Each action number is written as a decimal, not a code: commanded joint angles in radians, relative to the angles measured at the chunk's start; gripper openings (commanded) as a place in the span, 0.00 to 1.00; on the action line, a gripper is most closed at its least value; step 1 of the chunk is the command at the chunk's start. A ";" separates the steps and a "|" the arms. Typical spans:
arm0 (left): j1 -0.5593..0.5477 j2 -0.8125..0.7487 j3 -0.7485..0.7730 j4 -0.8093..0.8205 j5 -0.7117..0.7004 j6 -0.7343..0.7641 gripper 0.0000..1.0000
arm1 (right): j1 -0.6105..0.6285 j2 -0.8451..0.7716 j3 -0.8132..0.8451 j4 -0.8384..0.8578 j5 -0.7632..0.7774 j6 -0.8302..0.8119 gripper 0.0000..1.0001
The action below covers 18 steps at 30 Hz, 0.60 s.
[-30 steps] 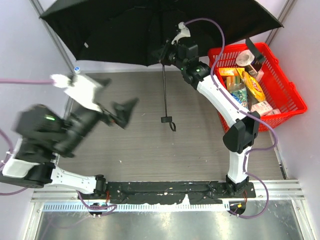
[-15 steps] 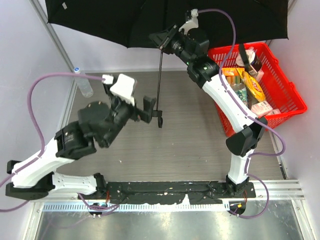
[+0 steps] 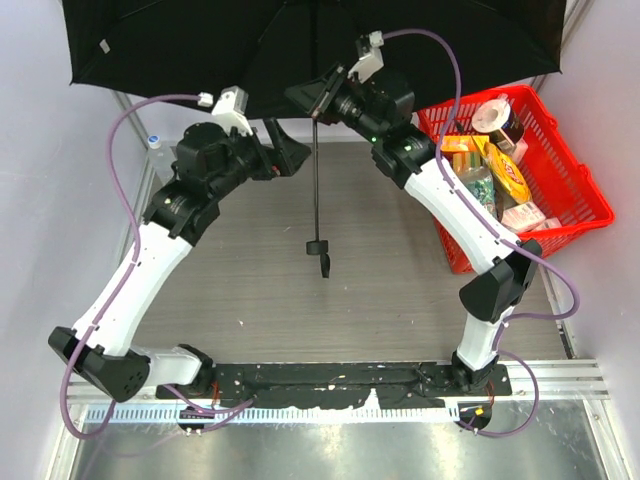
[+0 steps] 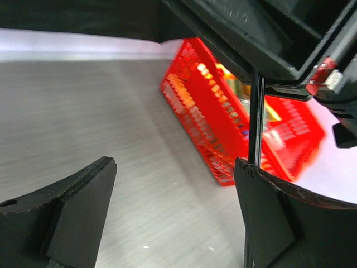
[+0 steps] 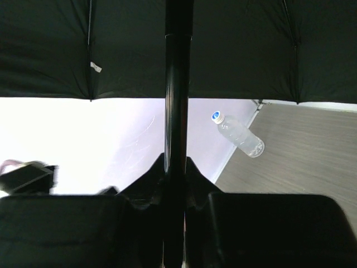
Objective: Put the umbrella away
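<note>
Two jobs, split: clamps right gripper (image 3: 320, 102) on the umbrella (image 3: 200, 40) at its shaft (image 3: 314, 180), holding the open canopy over the table's (image 3: 390, 280) far end; poises left gripper (image 3: 287, 157), spread wide, just beside the shaft, probably for collapsing.

You had bright, even light and soft shadows in the overhead view, sharp throughout. On your right wrist the umbrella (image 5: 240, 50) read as flat black shadow, and the wall (image 5: 111, 145) beyond blew out white. On your left wrist the basket (image 4: 201, 123) smeared with blur.
</note>
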 commanded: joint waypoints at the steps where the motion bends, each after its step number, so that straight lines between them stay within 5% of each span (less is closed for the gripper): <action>1: 0.036 -0.008 -0.110 0.280 0.354 -0.244 0.85 | 0.055 -0.069 0.015 0.146 0.021 -0.017 0.01; 5: 0.056 -0.030 -0.210 0.494 0.463 -0.328 0.77 | 0.095 -0.069 0.002 0.178 0.055 -0.051 0.01; 10: 0.083 -0.132 -0.302 0.564 0.451 -0.356 0.74 | 0.108 -0.080 -0.066 0.322 -0.034 -0.046 0.01; 14: 0.105 -0.222 -0.340 0.532 0.440 -0.324 0.92 | 0.106 -0.099 -0.086 0.301 -0.042 -0.086 0.01; 18: 0.125 -0.268 -0.327 0.418 0.341 -0.322 0.99 | 0.108 -0.147 -0.190 0.415 -0.068 -0.104 0.01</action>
